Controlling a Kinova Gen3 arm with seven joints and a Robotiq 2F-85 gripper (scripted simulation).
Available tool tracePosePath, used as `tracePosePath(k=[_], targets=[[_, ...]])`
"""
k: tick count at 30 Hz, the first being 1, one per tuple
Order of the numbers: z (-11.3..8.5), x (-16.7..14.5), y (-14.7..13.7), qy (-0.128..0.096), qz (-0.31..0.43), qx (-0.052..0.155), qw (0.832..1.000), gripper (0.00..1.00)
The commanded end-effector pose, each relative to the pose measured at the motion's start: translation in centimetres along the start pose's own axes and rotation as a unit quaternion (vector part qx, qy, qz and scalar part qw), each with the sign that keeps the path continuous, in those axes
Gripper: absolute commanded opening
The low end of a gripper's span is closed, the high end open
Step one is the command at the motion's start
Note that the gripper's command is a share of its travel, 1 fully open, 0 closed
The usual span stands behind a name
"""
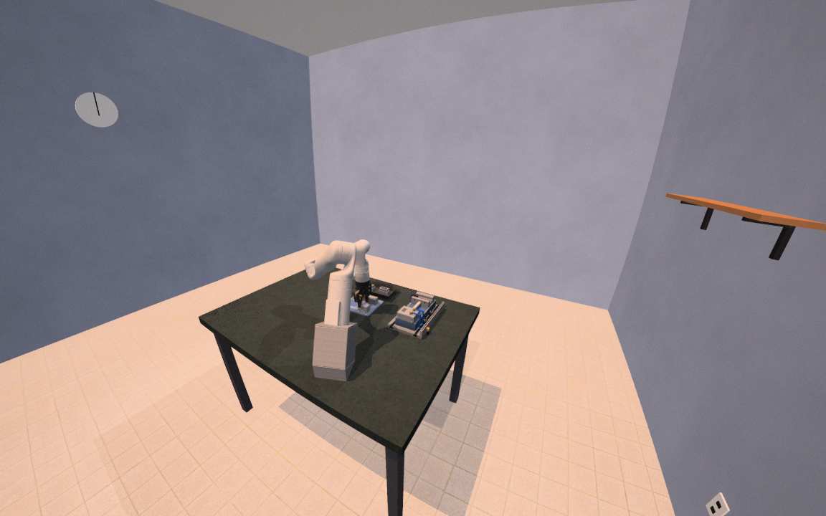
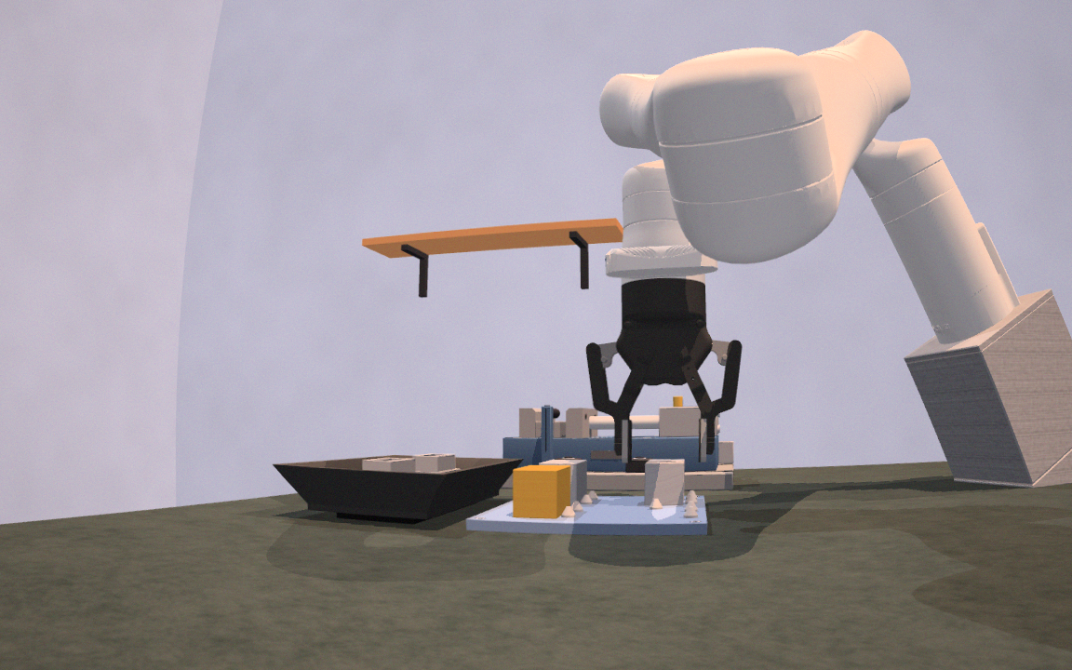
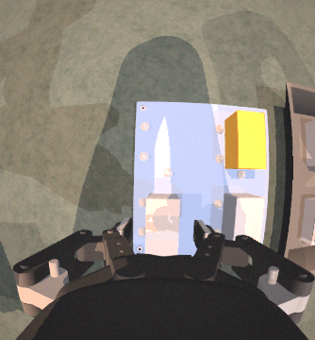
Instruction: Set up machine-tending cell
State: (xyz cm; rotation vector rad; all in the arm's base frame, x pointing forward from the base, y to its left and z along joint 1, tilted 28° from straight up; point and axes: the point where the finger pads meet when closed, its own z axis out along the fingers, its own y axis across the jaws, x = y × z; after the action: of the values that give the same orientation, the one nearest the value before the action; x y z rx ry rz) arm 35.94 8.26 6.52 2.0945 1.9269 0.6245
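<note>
the gripper (image 2: 663,439) hangs straight down over the infeed plate (image 3: 195,142), its fingers standing well apart with nothing between them. in the wrist view an aluminium blank (image 3: 163,222) sits on the plate directly below the gap between the fingertips, a little forward of them, its width fitting inside the opening. in the exterior view the fingertips stand above this blank's top, not touching it. a second aluminium blank (image 3: 244,214) lies just outside one finger, on the tray side, and the brass blank (image 3: 246,139) lies further forward of that finger, near the plate's far corner; all three rest on the plate apart from one another, among small pale pins. past the brass blank and the second blank, further out from that same finger, stands the dark outfeed tray (image 2: 314,483), with pale finished parts (image 2: 410,462) lying in it; whether their pockets face up cannot be told. behind the fingers in the exterior view is the blue vise (image 2: 523,448) with pale blocks on top; its opening is too hidden to tell whether anything sits in it. in the top view the arm (image 1: 339,282) bends over from its pedestal (image 1: 333,352) on the dark table (image 1: 262,333).
</note>
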Motion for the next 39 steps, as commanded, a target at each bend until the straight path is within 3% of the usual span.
tracePosePath(k=[1, 39], targets=[[0.17, -0.01, -0.09, -0.001, -0.001, 0.001, 1.0, 0.67], [0.88, -0.01, -0.09, -0.001, -0.001, 0.001, 1.0, 0.67]])
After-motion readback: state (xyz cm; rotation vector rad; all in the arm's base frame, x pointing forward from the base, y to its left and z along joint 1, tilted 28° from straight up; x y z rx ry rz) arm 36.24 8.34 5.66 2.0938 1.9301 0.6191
